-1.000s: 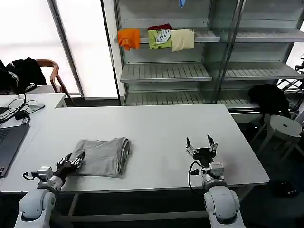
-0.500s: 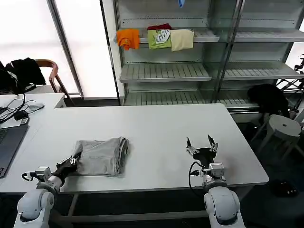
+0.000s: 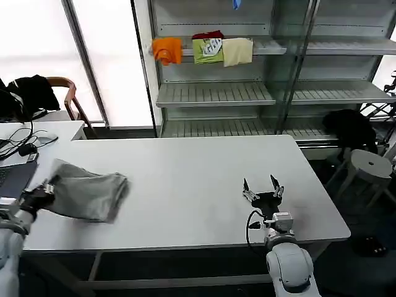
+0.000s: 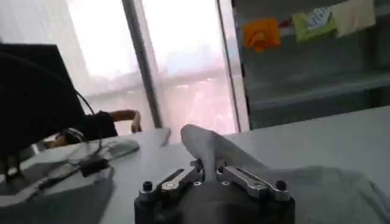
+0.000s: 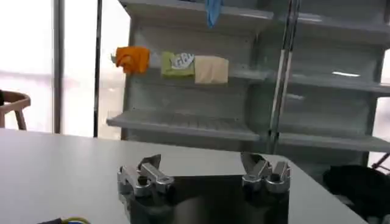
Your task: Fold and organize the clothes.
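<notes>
A folded light grey shirt (image 3: 86, 195) lies over the left end of the white table (image 3: 198, 179), one edge lifted. My left gripper (image 3: 46, 190) is shut on that lifted edge at the table's left side. In the left wrist view the grey shirt (image 4: 244, 161) rises as a pinched fold out of the left gripper (image 4: 207, 173), whose jaws are closed against the cloth. My right gripper (image 3: 261, 187) is held above the table at the front right, fingers spread wide with nothing between them; the right gripper (image 5: 204, 173) looks the same in its wrist view.
A laptop (image 3: 11, 176) and cables sit on the adjoining desk at the far left. Orange, green and cream garments (image 3: 204, 51) hang on the shelf unit behind the table. A chair with black clothing (image 3: 31, 93) stands back left, and a white stool (image 3: 370, 167) at the right.
My left gripper has pulled the folded grey shirt leftward across the table, from front left of centre to the table's left end. The right gripper has not moved.
</notes>
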### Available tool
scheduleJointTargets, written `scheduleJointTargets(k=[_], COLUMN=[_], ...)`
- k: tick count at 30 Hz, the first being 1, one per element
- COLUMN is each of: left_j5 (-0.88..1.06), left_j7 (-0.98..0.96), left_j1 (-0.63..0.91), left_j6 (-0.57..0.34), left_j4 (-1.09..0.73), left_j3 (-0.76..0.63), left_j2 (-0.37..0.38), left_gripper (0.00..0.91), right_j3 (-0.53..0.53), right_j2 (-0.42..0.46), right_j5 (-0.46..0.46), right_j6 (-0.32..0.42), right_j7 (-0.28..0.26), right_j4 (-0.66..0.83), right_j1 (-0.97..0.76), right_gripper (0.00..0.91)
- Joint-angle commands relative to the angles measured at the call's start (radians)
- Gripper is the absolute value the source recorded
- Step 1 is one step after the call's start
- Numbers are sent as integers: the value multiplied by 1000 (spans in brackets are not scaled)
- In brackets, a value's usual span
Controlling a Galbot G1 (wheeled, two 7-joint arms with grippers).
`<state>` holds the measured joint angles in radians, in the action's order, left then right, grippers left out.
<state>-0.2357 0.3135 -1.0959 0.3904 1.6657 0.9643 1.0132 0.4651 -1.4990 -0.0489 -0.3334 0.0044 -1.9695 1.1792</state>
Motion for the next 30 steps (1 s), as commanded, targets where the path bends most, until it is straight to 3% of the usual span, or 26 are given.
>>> scheduleJointTargets(k=[1, 4, 8, 10, 14, 17, 21, 30], left_j5=[99, 137, 234, 312, 513, 558, 522, 387], left_j7=[71, 84, 109, 107, 75, 39, 4, -131], left_j1=[122, 129, 48, 16, -51, -68, -71, 13], left_j6=[18, 32, 8, -19, -110, -117, -61, 108], left_j4=[38, 108, 207, 232, 173, 140, 181, 258], left_j3=[104, 84, 21, -29, -184, -271, -365, -554], left_j2=[-243, -216, -116, -41, 210, 322, 401, 444], left_gripper=[20, 20, 20, 20, 20, 20, 30, 40], right_j3=[1, 2, 10, 13, 17, 24, 38, 46], right_j2=[1, 3, 9, 11, 11, 12, 16, 17], right_j5=[22, 22, 26, 27, 26, 25, 26, 27], right_j6=[4, 8, 16, 18, 26, 28, 27, 25], right_j7=[3, 3, 6, 8, 12, 14, 15, 16], right_j4=[12, 13, 11, 10, 11, 9, 6, -3], right_j1=[-1, 3, 13, 17, 31, 37, 41, 37], right_gripper=[907, 907, 907, 907, 907, 907, 907, 907])
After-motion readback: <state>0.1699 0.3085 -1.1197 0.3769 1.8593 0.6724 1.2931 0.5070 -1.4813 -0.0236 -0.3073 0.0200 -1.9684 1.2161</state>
